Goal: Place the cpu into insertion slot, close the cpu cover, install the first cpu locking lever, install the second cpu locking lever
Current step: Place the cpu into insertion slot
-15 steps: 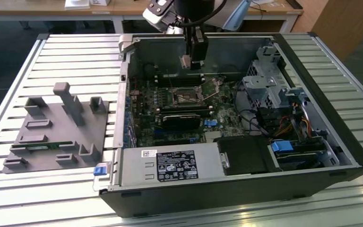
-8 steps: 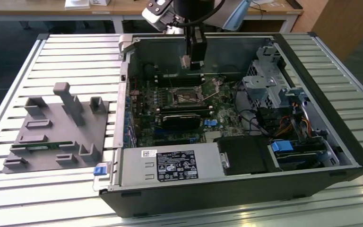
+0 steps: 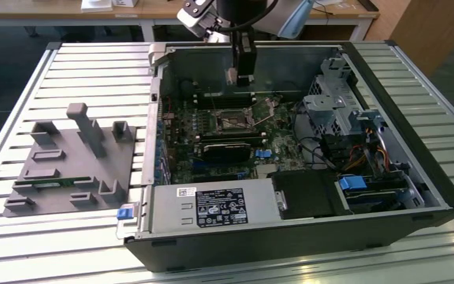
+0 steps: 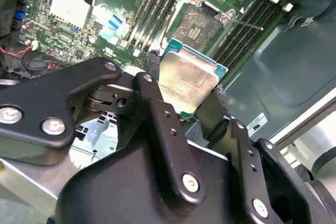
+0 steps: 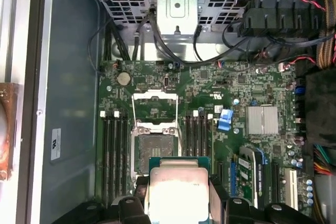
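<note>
My gripper (image 4: 185, 86) is clamping the cpu (image 4: 184, 74) by its edges, hovering near the uncovered insertion slot (image 5: 152, 153); the cpu cover (image 5: 154, 97) is standing open.

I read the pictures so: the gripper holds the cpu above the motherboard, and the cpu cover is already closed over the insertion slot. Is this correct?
Not quite. The cpu cover is open, folded back from the insertion slot, whose centre lies bare in the first wrist view. The rest stands: the gripper holds the cpu above the motherboard.
</note>
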Action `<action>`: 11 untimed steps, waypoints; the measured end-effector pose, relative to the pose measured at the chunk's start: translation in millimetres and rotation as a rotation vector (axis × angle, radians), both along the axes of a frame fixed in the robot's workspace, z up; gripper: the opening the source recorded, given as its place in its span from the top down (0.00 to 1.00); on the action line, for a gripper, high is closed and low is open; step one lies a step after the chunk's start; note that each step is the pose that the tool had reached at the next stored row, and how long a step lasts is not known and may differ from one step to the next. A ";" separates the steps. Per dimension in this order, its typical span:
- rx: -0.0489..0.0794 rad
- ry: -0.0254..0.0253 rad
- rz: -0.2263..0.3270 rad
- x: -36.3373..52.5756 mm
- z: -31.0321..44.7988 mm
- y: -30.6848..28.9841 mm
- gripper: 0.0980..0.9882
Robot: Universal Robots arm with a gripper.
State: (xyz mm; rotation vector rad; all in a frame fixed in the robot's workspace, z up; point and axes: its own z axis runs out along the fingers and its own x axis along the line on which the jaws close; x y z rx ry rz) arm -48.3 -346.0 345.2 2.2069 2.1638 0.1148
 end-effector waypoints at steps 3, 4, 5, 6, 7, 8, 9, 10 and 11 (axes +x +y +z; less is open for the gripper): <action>0.000 0.0000 -0.003 0.0 -1.6 1.2 0.51; 0.000 0.0000 -0.004 0.1 -1.9 1.2 0.51; 0.000 0.0001 -0.004 0.1 -2.3 1.2 0.51; 0.000 0.0000 -0.005 0.0 -2.6 1.3 0.51; -0.001 0.0000 -0.005 0.0 -2.9 1.3 0.51; -0.001 0.0000 -0.005 0.0 -3.3 1.3 0.51; -0.001 0.0000 -0.005 0.0 -3.6 1.3 0.51; -0.001 -0.0001 -0.005 0.0 -3.9 1.2 0.51; -0.001 -0.0004 -0.005 0.0 -4.3 1.2 0.51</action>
